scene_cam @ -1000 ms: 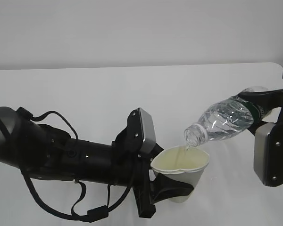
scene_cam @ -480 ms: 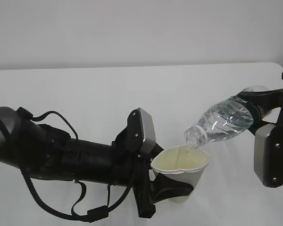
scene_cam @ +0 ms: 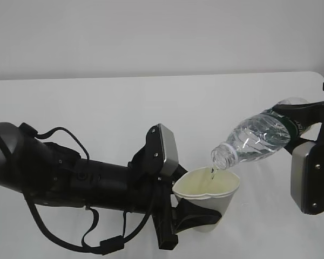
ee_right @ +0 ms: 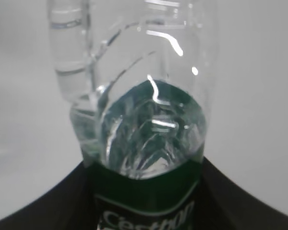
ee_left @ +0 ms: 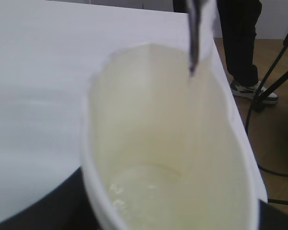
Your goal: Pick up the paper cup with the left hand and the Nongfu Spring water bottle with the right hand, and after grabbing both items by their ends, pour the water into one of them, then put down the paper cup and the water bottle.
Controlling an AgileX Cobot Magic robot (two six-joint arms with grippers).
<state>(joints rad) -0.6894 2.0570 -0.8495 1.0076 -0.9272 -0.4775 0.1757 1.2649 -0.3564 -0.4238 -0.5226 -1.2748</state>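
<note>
White table (scene_cam: 124, 108) below: right hand (scene_cam: 305, 120) clamps the water bottle (scene_cam: 256, 139), long axis slanting neck-down leftward from its claw; left hand (scene_cam: 197, 216) clasps the paper cup (scene_cam: 208, 197) upright, mouth up.

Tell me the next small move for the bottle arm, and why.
Probably hold the tilt a little longer: a thin stream of water runs from the water bottle in the right hand into the paper cup, which the left hand grips; the cup looks only shallowly filled.
</note>
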